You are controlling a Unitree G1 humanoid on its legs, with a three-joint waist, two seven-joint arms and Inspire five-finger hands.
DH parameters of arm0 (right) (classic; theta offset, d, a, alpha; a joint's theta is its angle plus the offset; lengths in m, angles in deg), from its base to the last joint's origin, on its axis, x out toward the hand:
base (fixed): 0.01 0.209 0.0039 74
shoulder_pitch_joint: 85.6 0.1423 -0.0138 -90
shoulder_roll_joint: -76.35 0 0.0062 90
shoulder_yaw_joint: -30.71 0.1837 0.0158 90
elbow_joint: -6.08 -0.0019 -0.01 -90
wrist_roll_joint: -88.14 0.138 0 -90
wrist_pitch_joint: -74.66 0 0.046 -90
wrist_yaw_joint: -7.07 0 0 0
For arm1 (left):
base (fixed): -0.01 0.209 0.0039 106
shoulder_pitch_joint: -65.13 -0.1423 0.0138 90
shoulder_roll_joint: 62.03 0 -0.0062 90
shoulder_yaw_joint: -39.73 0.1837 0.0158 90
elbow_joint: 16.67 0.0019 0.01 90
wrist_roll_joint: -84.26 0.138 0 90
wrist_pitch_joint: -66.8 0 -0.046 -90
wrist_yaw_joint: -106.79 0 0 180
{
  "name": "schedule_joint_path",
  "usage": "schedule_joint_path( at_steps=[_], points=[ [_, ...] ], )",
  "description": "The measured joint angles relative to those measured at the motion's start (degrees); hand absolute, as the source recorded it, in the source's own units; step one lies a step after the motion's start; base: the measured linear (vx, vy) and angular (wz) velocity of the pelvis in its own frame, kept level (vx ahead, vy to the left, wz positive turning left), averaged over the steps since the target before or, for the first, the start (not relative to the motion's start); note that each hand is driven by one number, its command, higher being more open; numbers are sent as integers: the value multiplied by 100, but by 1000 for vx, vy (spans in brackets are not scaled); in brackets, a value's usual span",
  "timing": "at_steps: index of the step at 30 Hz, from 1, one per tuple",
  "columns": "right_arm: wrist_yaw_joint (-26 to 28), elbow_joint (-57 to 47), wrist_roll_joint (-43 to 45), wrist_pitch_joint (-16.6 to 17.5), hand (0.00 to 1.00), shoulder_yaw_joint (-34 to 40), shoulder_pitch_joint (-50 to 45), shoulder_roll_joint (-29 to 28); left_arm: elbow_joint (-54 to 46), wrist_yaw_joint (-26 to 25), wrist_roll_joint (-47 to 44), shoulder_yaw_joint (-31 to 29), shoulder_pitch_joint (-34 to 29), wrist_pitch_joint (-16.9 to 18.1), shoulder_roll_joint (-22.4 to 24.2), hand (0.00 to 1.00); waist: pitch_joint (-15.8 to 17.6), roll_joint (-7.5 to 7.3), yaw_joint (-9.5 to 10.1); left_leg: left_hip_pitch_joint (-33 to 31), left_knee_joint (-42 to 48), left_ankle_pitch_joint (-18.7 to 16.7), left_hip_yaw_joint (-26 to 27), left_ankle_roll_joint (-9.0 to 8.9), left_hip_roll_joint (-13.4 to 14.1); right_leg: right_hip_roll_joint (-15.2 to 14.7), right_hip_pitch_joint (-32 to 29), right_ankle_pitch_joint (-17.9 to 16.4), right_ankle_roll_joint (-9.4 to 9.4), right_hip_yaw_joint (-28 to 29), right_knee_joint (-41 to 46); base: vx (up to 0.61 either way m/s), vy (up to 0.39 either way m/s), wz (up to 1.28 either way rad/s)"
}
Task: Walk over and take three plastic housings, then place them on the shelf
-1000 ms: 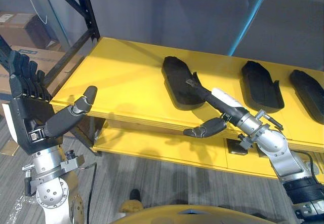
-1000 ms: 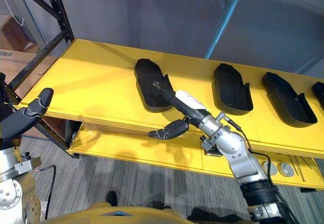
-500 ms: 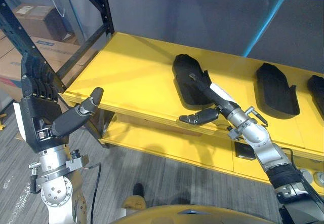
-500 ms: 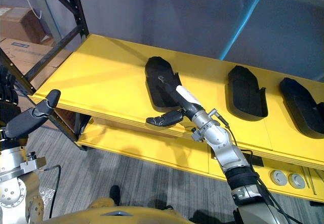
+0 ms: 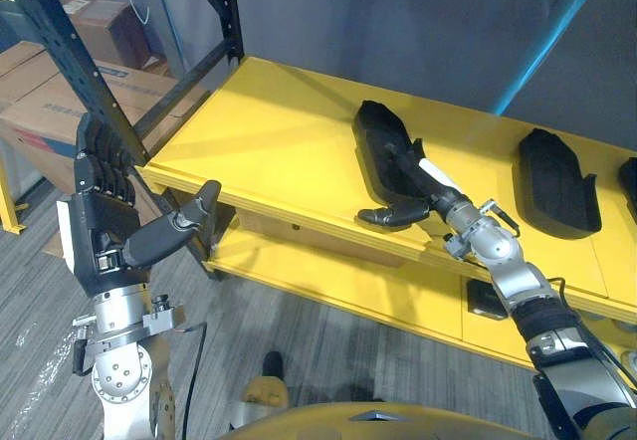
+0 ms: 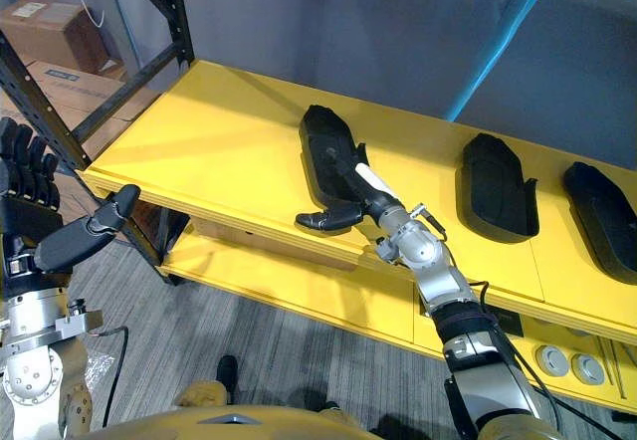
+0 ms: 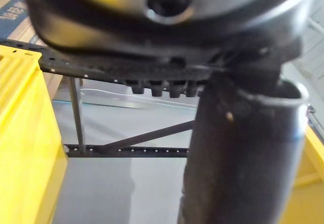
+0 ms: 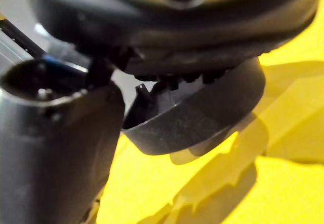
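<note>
Three black plastic housings lie in a row on the yellow shelf [image 5: 269, 131]: one in the middle [image 5: 378, 146], one further right [image 5: 553, 181], and one at the right edge [image 6: 602, 206]. My right hand [image 5: 426, 183] lies on the middle housing with its fingers straight along it, open, and its thumb [image 5: 386, 216] stands out sideways over the shelf's front. In the right wrist view the housing's curved rim [image 8: 197, 117] shows just past the thumb [image 8: 55, 148]. My left hand [image 5: 100, 211] is held up at the lower left, open and holding nothing.
A black rack upright [image 5: 70, 47] with diagonal braces stands at the shelf's left end, with cardboard boxes [image 5: 55, 111] behind it. A lower yellow shelf [image 5: 309, 281] juts out under the top one. Grey carpet [image 5: 328, 360] lies in front.
The whole view has shifted as the camera moved. My right hand has slid further along the middle housing, and its thumb is now over the shelf instead of off its front edge. The left hand stays raised.
</note>
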Motion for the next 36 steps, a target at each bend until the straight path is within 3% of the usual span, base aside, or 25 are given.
schedule_joint_path(
  at_steps=[8, 9, 16, 33, 36],
  points=[
    [-738, 147, -54, -440, 100, 25, 243, -371, -1, -63, 0, 136, -2, -6, 15, 100, 107, 32, 4, 5, 0, 24, 3, -9, 5, 6, 23, 3, 1, -8, -40, -3, 2, 1],
    [-823, 147, -55, -529, 0, 32, 274, -438, -1, -70, 1, 173, -1, -7, 15, 100, 110, 34, 1, 5, 1, 23, 6, -9, 6, 7, 21, 3, 0, -8, -41, 0, 0, 0],
    [-1214, 128, -512, -1000, 0, 116, 368, -659, -1, -183, 22, 296, 0, -12, 35, 100, 139, 69, 1, 4, 2, 17, 8, -13, 7, 10, 24, 5, -1, -9, -50, 0, 0, 0],
    [-1325, 153, -747, -817, 0, -42, 567, -667, -13, -273, 24, 441, 1, -22, 38, 100, 224, 130, 8, 3, 1, 7, 22, -18, 9, 10, 20, 3, 0, -16, -55, 0, 0, 0],
    [-1407, 153, -1161, -815, 0, -103, 575, -669, -13, -273, 24, 442, 1, -22, 38, 100, 231, 127, 9, 3, 1, 7, 22, -18, 9, 9, 20, 3, 0, -16, -59, 0, 0, 0]
  ],
)
